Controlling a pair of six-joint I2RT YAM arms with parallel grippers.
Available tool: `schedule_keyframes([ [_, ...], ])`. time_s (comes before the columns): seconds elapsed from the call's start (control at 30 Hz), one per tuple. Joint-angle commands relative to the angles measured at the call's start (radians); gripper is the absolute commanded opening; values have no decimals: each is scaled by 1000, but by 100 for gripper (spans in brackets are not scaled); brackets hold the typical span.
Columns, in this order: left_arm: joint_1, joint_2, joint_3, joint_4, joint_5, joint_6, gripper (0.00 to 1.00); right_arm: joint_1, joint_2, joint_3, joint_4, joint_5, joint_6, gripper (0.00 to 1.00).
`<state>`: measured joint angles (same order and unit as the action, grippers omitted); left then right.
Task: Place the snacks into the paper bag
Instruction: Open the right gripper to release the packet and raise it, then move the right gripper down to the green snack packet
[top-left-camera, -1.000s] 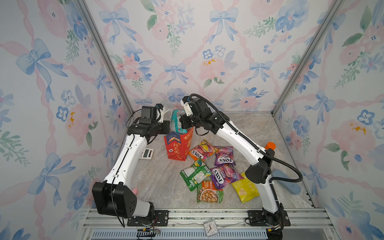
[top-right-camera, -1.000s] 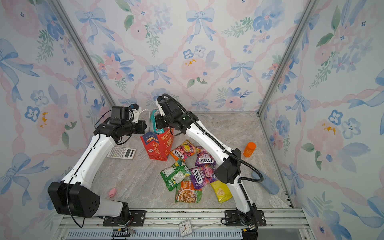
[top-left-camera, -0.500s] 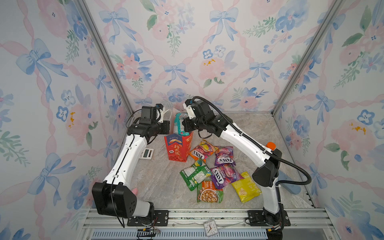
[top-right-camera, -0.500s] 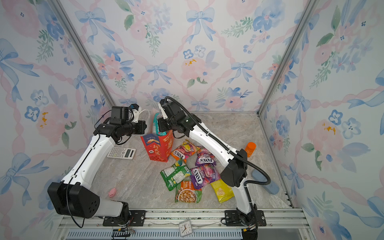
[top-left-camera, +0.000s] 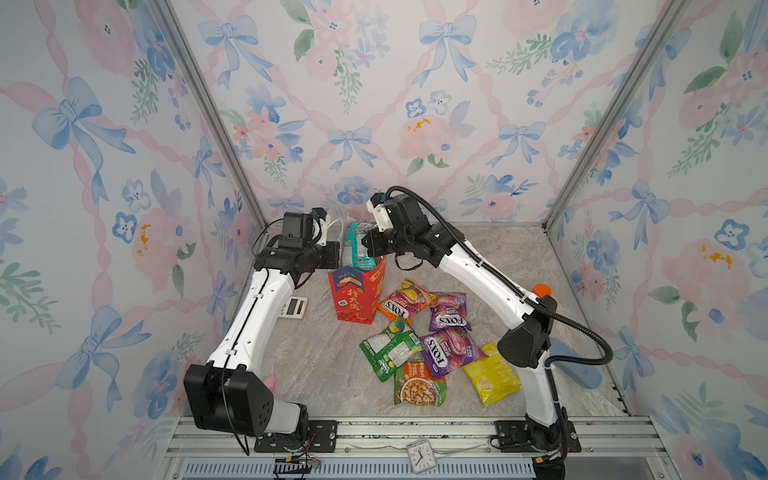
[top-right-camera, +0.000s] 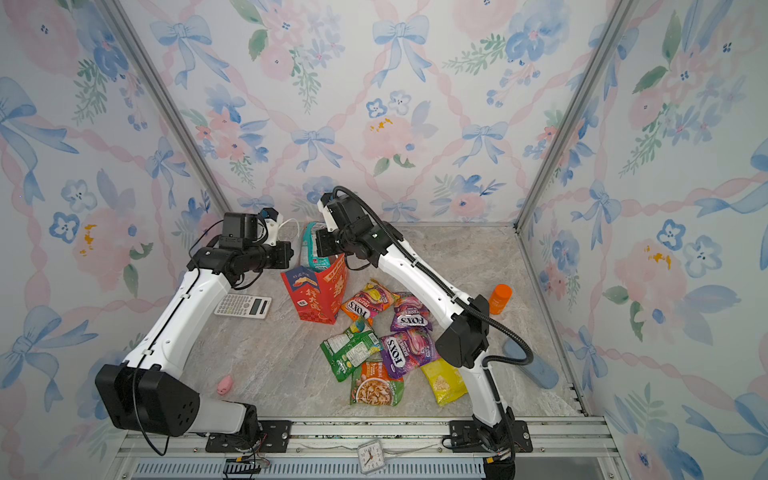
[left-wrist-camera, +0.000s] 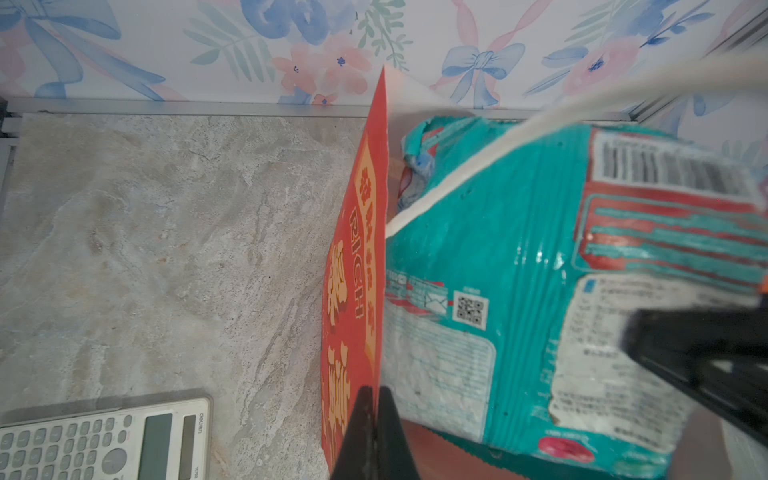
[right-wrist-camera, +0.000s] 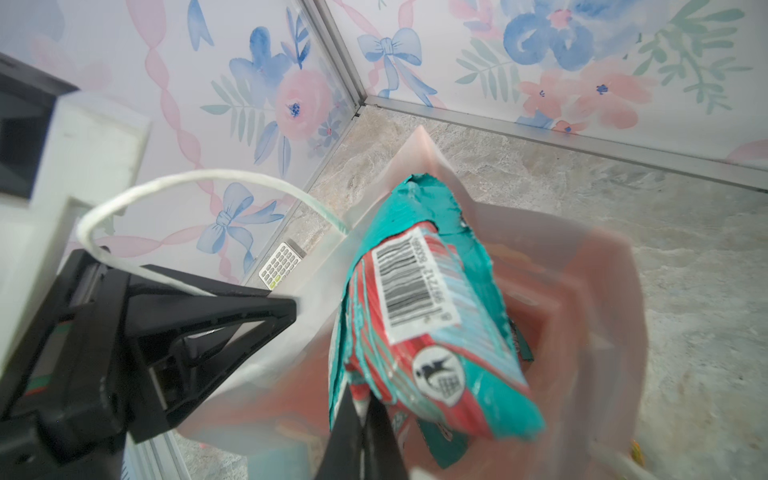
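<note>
Two tools closed: left tool pinched the wall of the tall red paper bag. Right tool gripped a teal crinkly foil packet, half inside the mouth just ahead of it. Judged best: lower the packet past the rim before release, wall pulled outward.

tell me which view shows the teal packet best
Left wrist view: the teal packet looms large, back face and barcode plain. Right wrist view shows it in the right claw at the paper bag mouth; both top views show it small, partly hidden.

Seven visible snacks, one paper bag
</note>
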<state>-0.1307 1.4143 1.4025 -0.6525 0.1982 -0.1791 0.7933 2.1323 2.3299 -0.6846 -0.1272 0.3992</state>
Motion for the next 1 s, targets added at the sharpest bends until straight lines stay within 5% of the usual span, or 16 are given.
schedule_keyframes([
  [0.0, -3, -8, -16, -13, 8, 16, 0, -18, -4, 6, 25, -12, 15, 4],
  [0.13, -3, -13, -20, -12, 8, 19, 0, -25, -8, 14, 25, -12, 14, 41],
  [0.2, -3, -16, -25, -13, 4, 21, 0, -25, -18, 16, 32, -20, 7, 51],
  [0.97, -2, -14, -33, -12, 4, 24, 0, 1, -316, -307, 240, -107, -47, 91],
])
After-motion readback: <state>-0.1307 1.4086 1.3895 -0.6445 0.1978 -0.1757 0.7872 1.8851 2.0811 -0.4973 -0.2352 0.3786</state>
